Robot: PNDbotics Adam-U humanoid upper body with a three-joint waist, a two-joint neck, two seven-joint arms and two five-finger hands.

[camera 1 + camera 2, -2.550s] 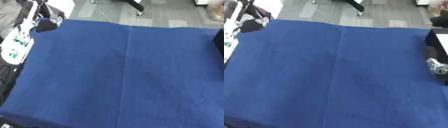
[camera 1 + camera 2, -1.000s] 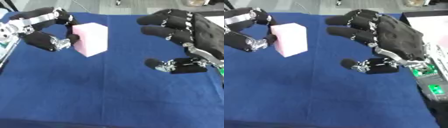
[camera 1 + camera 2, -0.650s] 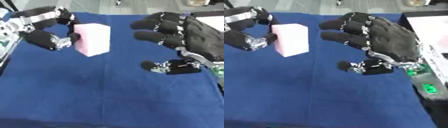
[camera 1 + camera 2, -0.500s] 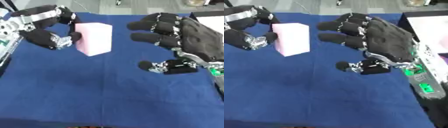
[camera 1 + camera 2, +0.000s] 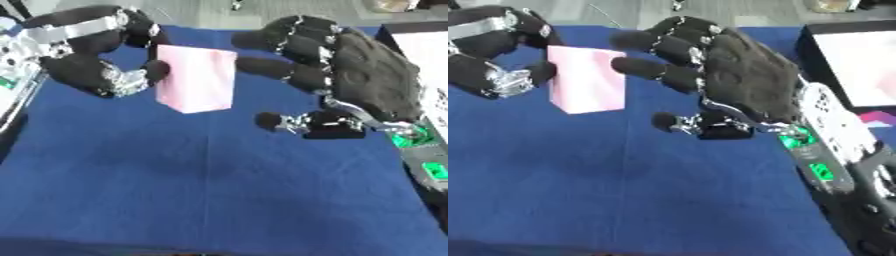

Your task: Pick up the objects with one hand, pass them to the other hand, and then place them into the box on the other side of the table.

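Pink block (image 5: pixel 197 79), a tall upright box shape, sits off the blue counter (image 5: pixel 219 190) at about 11 o'clock in the left eye view, pinched at its left face by the left hand (image 5: pixel 92 60), whose curled finger presses near the upper corner while the thumb presses in lower down. Right hand (image 5: pixel 737 82) hovers at about 1 o'clock with its fingers spread and reaching toward the block's right face; the fingertips (image 5: pixel 254 40) lie just beside the block's upper right corner, and whether they touch it cannot be told. The thumb (image 5: pixel 280 121) points left below the block's level, apart from it. The box (image 5: pixel 855 52), black-rimmed with a pale interior, stands at the counter's right edge at about 2 o'clock, with a pink patch showing inside. From 5 o'clock round to 8 o'clock the blue cloth lies bare, a centre crease running from the block toward the near edge. Grey floor (image 5: pixel 210 12) shows beyond the far edge at 12 o'clock.
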